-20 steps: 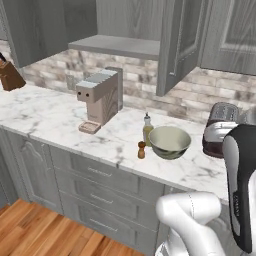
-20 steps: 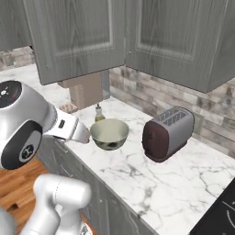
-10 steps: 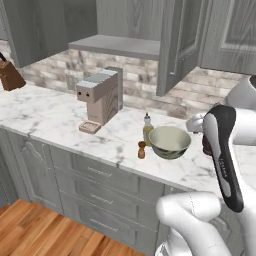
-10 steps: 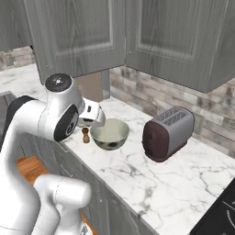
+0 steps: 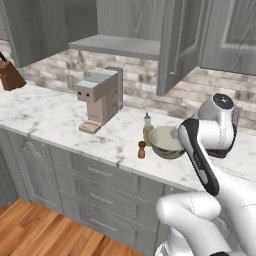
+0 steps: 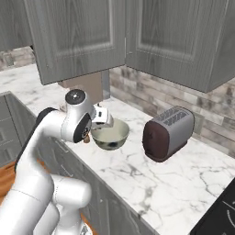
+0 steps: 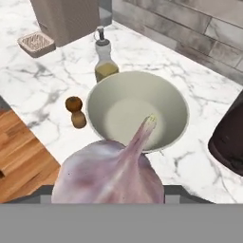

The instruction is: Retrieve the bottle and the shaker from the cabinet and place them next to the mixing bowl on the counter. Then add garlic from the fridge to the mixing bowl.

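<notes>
Garlic [image 7: 111, 173] held in the gripper [image 7: 110, 192], jaws closed about the bulb's belly at a middling width, fingers hidden behind it; pointed tip aimed at the mixing bowl [image 7: 137, 110], poised above its near rim. Judged light and firm under a papery, flaky skin; likely to slip if squeezed on the tapering neck, so best gripped across the broad middle, as now; no great fragility, a short drop into the bowl should do no harm. Bowl apparently empty, standing near the front edge of the counter [image 5: 60, 117]; bottle [image 5: 147, 128] just beside its rim on the wall side, touching or nearly so, cannot tell which; shaker [image 5: 142, 149] just beside the bowl too, closer to the counter's front edge. Cabinet [image 5: 172, 45] open above, shelf bare. Toaster [image 6: 166, 133] on the bowl's other side, apart from it; coffee machine [image 5: 100, 97] further along, toward the back wall.
</notes>
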Robot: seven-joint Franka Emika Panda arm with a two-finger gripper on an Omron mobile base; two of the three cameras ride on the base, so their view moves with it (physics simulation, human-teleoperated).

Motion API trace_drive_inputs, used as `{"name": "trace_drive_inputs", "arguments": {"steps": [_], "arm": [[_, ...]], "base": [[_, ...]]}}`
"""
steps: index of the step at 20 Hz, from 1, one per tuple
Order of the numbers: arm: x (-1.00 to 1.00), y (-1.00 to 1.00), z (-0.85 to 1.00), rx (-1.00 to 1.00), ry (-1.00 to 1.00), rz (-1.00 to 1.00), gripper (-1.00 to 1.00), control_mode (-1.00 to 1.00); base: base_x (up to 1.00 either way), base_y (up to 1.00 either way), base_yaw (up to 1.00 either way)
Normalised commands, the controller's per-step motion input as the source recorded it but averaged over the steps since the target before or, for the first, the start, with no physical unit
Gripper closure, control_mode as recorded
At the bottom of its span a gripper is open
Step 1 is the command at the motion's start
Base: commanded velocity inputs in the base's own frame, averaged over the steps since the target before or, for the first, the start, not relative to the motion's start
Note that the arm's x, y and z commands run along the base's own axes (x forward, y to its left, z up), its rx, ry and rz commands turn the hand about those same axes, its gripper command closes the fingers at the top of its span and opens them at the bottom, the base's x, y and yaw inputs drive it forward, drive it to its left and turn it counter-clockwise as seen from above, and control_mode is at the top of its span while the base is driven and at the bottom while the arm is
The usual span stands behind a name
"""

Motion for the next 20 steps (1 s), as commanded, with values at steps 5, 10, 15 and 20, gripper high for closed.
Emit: {"name": "trace_drive_inputs", "arguments": {"steps": [5,10,15,20], "arm": [[0.89,-0.16,-0.16,-0.05,0.09,0.00,1.00,-1.00],[0.47,-0.03,-0.30,-0.02,0.11,0.00,1.00,-1.00],[0.30,0.00,-0.23,0.00,0.09,0.00,1.00,-1.00],[0.48,0.00,-0.12,0.00,0.31,0.00,1.00,-1.00]], "base": [[0.00,0.00,0.00],[0.00,0.00,0.00],[0.00,0.00,0.00],[0.00,0.00,0.00]]}}
